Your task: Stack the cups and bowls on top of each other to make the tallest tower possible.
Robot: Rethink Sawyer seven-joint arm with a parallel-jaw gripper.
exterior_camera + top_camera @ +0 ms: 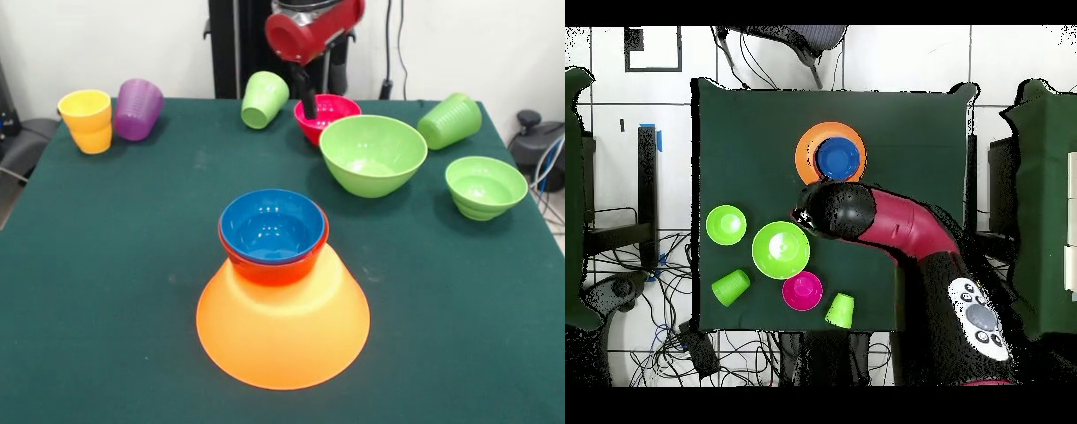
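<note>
Currently: tower two bowls up, gripper high above the table

Front view: tower [281,300] is an upturned orange bowl [282,340] carrying a red-orange bowl [275,265] with a blue bowl [272,225] nested inside. Beyond the tower stand the large green bowl [372,155], small green bowl [485,185] and pink bowl [327,117]. Gripper [308,104] is high above the table, not at the pink bowl's rim; it is open. Yellow cup [87,120] and purple cup [137,109] sit far from the tower.

Overhead view: arm [895,225] lies beside the tower, covering the gripper. Judgement: grasp the rim squarely, lift straight, and centre the bowl over the blue one.
</note>
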